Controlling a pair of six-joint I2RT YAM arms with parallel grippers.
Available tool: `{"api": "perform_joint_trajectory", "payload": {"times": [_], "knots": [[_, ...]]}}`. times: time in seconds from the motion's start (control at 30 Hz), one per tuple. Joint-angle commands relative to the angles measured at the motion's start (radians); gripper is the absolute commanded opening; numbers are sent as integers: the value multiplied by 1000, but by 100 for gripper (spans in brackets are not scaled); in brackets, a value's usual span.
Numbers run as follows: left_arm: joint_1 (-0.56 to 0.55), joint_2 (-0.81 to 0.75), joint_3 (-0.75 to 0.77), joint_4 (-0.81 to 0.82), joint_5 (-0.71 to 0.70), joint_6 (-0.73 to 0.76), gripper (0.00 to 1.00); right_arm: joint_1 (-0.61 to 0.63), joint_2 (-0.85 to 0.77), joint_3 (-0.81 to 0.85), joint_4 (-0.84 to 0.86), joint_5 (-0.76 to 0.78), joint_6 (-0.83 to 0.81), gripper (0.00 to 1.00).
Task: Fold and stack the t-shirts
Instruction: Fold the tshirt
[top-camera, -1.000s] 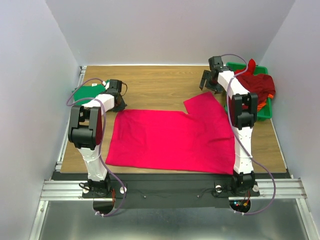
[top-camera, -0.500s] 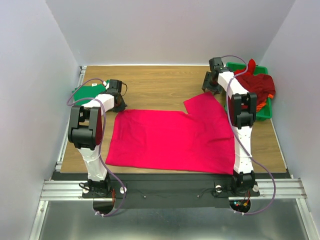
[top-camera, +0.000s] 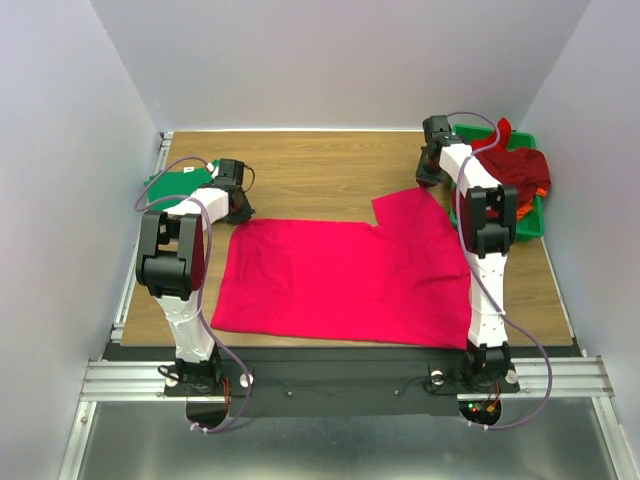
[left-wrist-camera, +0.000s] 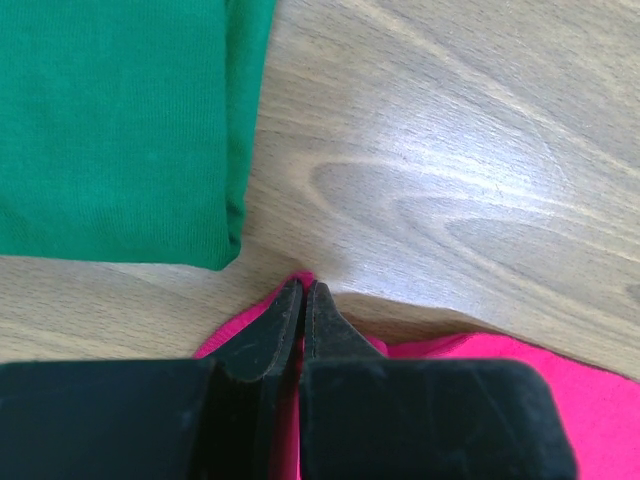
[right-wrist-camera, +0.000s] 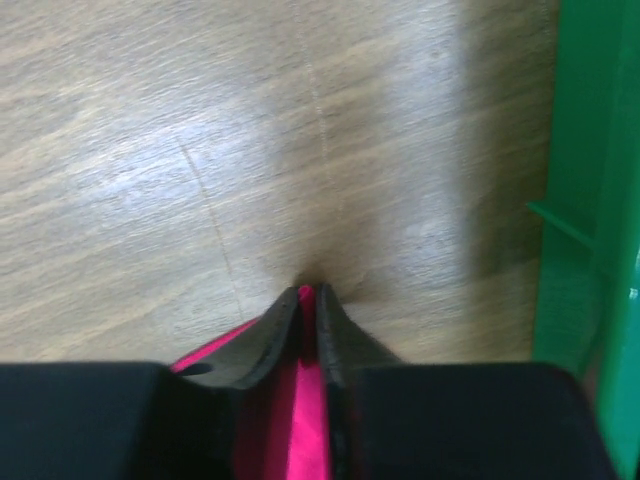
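Pink shirt (top-camera: 340, 280) lies spread flat across the middle of the table (top-camera: 320, 165), its hem reaching the near edge. One sleeve juts toward the far-right corner.

Left gripper (left-wrist-camera: 303, 290): at the shirt's far-left corner, fingers pressed together with a tip of pink cloth showing between them. I read that as a pinch on the cloth.

Right gripper (right-wrist-camera: 308, 293): at the sleeve tip, fingers clamped on a strip of pink, just beside the tray (top-camera: 530, 222).

Green shirt (top-camera: 172, 185) sits folded in the far-left corner. A dark red shirt (top-camera: 515, 168) is heaped in the tray at far right.

Handling, my judgement: thin, light, limp knit with no stiffness, so it will sag and drag between holds. Both pinches are at corners, which suits carrying the far edge over. I expect to lift evenly and keep the span taut, since the corner bites look shallow and may slip.
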Motion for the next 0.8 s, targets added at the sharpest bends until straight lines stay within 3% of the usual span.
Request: {"api": "perform_joint_trajectory", "payload": {"times": [0.0, 0.13, 0.33, 0.77], "knots": [[-4, -55, 26, -24, 2, 21, 0, 18, -29, 6, 23, -52, -8, 12], [-10, -64, 47, -33, -9, 29, 0, 18, -65, 4, 21, -57, -19, 0], [-27, -105, 43, -36, -23, 18, 0, 18, -176, -86, 21, -66, -48, 0], [-55, -211, -23, -54, -66, 23, 0, 18, -562, -476, 18, -136, -69, 0]]}}
